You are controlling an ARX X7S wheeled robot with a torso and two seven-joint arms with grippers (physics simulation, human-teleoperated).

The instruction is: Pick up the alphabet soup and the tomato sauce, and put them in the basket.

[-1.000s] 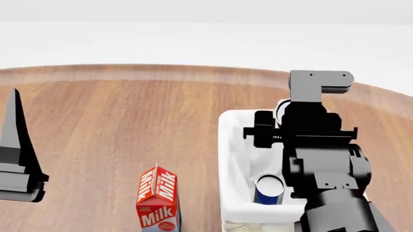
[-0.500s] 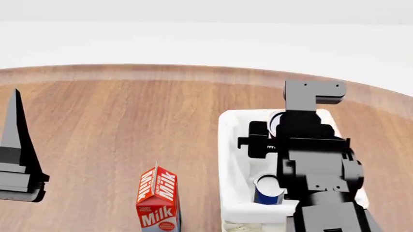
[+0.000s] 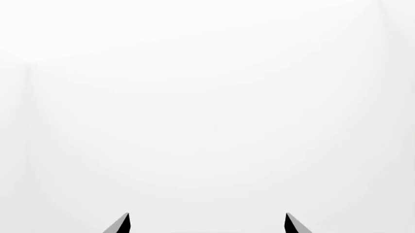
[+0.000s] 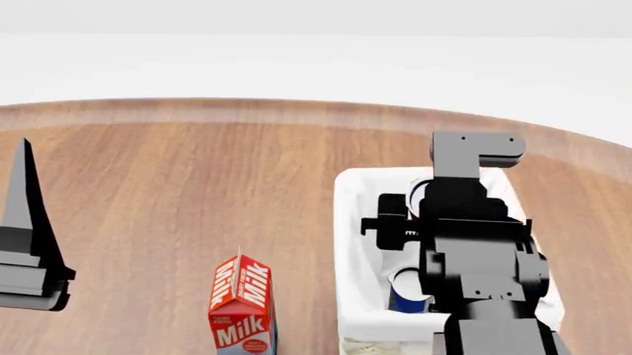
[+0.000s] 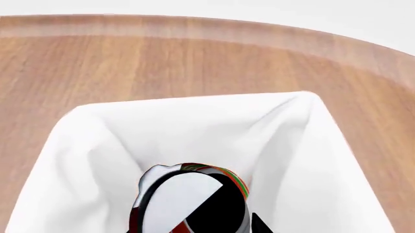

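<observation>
One can is already home: at the near end of the basket (image 4: 348, 244), the soup (image 4: 403, 290) stands upright on the lining, its blue label and pale top showing just beside the right arm, which hides part of it. Nearer still on the table (image 4: 197, 185), just to the left of the basket, stands a milk carton (image 4: 240, 305), which has no part in this job. Above the basket's middle hangs the right gripper (image 4: 427, 194), and in the right wrist view the sauce (image 5: 194, 196) sits close under the camera with the white lining (image 5: 194, 126) all round it, its red label and green band showing at the edge; the jaws appear clamped on it, though the fingers themselves are mostly hidden, so I judge this from how the can sits. Whether the can rests on the basket floor or hangs above it I cannot tell. By my reckoning only the letting go of this second can, and drawing the arm clear, is left. Farther off at the table's other side, the left gripper (image 4: 25, 229) is raised and idle, its two tips apart with nothing between them.
</observation>
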